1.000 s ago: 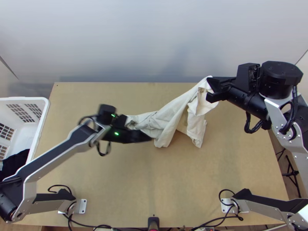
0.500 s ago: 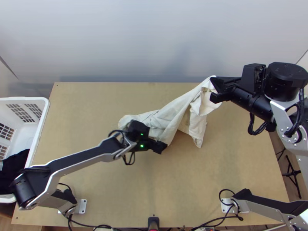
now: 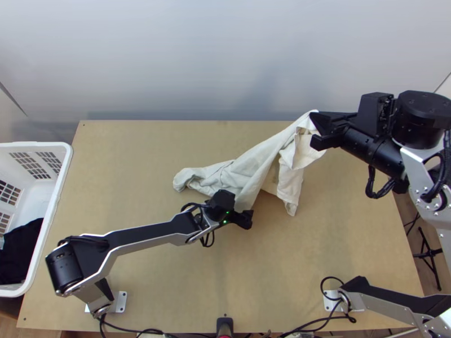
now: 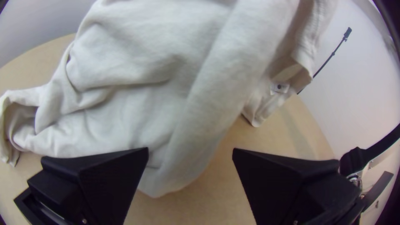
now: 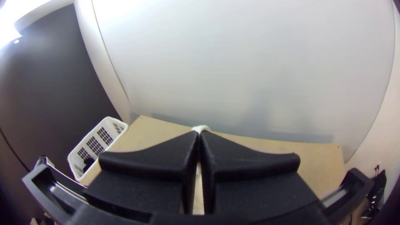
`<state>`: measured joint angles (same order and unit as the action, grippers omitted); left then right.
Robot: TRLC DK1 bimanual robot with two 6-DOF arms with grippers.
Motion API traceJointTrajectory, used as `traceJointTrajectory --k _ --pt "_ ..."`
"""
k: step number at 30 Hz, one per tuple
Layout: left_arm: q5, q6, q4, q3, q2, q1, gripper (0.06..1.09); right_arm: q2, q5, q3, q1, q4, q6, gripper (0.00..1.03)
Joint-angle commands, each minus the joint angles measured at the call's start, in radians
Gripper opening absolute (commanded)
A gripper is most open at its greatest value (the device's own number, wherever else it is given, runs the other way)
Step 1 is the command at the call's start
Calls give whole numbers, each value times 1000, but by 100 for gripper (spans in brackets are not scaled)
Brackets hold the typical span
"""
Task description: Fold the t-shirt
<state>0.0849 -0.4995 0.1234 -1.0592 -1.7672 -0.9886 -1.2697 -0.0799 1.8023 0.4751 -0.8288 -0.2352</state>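
Carefully, I'd centre my spread left gripper [image 4: 190, 154] on the shirt [image 4: 166, 104]'s low corner, right gripper [image 5: 199, 133] clenching its raised end.

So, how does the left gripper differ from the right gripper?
The left gripper is open, while the right gripper is shut on the t-shirt. The left gripper is by the t-shirt's near edge; the right gripper holds a raised part farther away. Both have wide black fingers.
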Motion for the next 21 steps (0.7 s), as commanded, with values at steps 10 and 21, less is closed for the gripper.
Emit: traceJointTrajectory --k 10,21 --pt "81 45 25 -24 -95 13 9 -10 -18 14 -4 -1 -12 4" --pt "-154 7 -168 34 209 122 9 -10 -18 28 -9 0 -12 4"
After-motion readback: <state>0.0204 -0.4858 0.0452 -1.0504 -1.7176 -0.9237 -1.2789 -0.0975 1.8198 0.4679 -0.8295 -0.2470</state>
